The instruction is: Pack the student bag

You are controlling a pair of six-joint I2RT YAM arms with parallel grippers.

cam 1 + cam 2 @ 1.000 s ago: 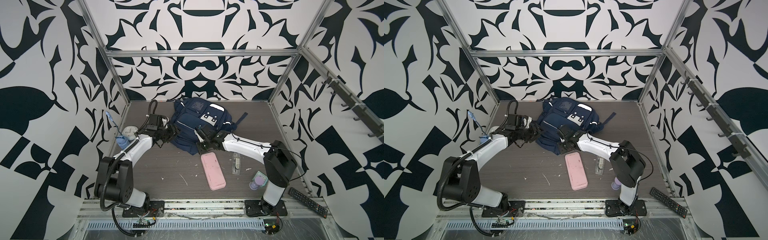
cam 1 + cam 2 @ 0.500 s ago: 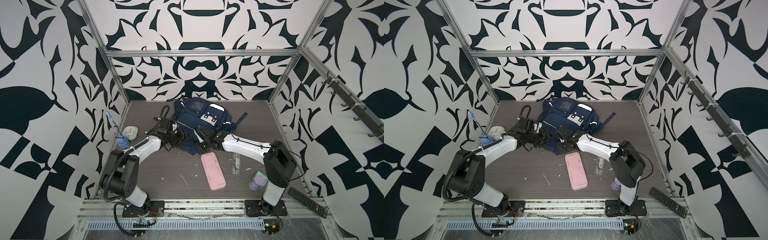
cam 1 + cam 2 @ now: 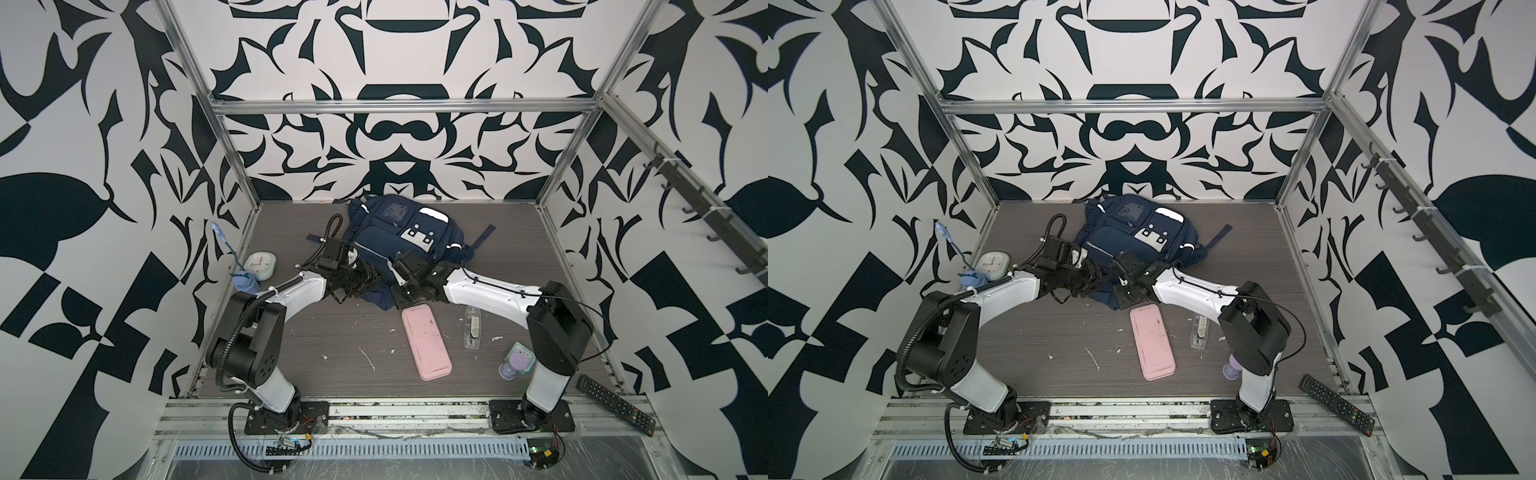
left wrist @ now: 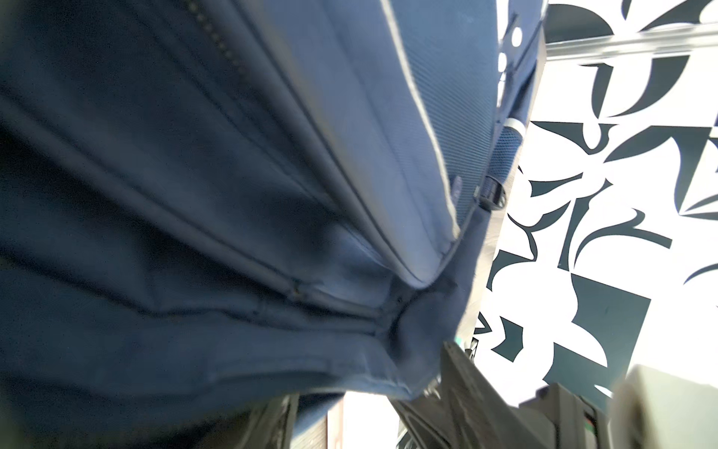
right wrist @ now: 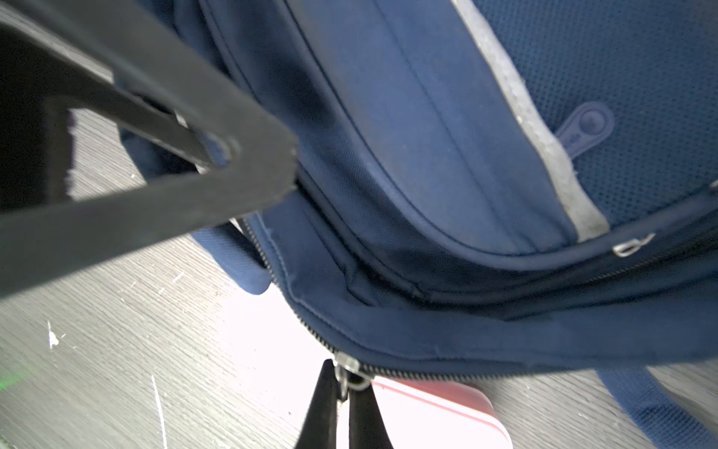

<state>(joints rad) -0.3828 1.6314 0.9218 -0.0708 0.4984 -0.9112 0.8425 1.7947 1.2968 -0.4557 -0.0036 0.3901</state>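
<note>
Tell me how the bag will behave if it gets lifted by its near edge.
Probably floppy: the bag shows creased, sagging fabric. It lies slumped on the table, so it would likely droop and drag rather than rise as one piece. The zipper pull pinched by the right fingers looks small and metal, so it may slip.

Navy student bag (image 3: 382,237) with white strips and a white-grey dotted patch, pale pink case (image 3: 426,340), grey woodgrain table (image 3: 332,328), wild black-and-white patterned walls (image 3: 104,124).

Blurry student bag (image 4: 202,202) fabric, close-up
</note>
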